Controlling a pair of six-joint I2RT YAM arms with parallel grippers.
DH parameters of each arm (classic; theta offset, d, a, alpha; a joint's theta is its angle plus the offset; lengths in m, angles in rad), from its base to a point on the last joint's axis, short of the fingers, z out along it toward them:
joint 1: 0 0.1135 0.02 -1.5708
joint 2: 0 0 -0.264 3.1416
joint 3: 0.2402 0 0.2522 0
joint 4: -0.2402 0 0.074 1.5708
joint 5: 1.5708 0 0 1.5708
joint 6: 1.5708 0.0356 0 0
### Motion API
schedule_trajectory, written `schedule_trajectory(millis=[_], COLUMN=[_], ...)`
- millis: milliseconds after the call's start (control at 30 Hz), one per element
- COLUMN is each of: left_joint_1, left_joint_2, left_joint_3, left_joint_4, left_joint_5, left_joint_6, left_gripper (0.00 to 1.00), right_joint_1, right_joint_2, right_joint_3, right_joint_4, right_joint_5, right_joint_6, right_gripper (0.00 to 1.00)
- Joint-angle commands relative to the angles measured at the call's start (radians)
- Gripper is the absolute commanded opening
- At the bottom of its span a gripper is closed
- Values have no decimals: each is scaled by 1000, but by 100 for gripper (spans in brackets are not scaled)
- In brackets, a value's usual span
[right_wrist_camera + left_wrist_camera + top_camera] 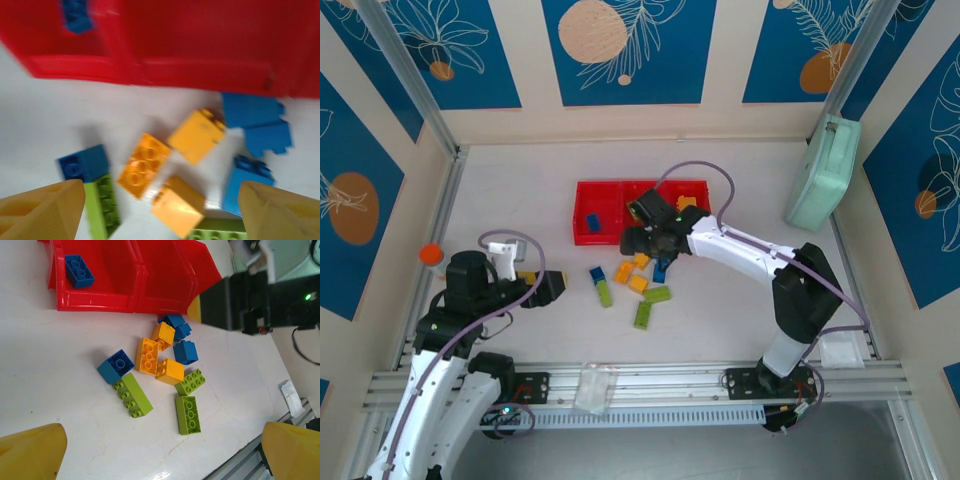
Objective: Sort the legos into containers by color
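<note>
The red containers (620,190) stand in a row at mid-table; a blue lego (79,270) lies in the left bin and a yellow one (686,203) in the right bin. In front of the row lies a loose pile of legos: blue (116,366), orange (148,356), lime green (189,414). My right gripper (645,236) hovers open over the pile near the bins' front wall. In its blurred wrist view an orange lego (178,206) lies on the table between its fingertips (40,210), ungripped. My left gripper (552,285) stands open to the left of the pile, holding nothing.
A mint-green case (823,172) leans against the right wall. A small orange-capped bottle (430,254) sits at the left edge. A clear plastic scrap (594,388) lies on the metal rail along the near edge, and a white packet (840,350) lies by the right arm's base.
</note>
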Motion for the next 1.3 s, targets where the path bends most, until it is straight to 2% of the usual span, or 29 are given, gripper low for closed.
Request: schedule_trajectory(millis=[0, 200, 367, 567, 833, 1033, 1267], left_joint_1=[-9, -9, -9, -9, -9, -9, -9], left_joint_2=[3, 4, 8, 8, 16, 19, 23], left_joint_3=[23, 22, 23, 23, 23, 23, 22], left_joint_4=[15, 15, 14, 13, 14, 12, 12], left_joint_5=[15, 13, 11, 7, 14, 6, 5], left_joint_6=[22, 22, 22, 23, 22, 21, 21], left_gripper=[99, 99, 99, 99, 99, 99, 99], right_joint_1=[-22, -47, -51, -46, -21, -1, -2], right_joint_2=[-50, -61, -37, 12, 107, 134, 163], right_joint_3=[-60, -160, -193, -185, -137, -97, -69], right_joint_4=[-3, 40, 95, 109, 53, -2, -14], right_joint_5=[86, 91, 77, 61, 109, 161, 143], right_joint_6=[97, 117, 106, 112, 114, 79, 51], right_gripper=[81, 80, 74, 72, 70, 63, 48])
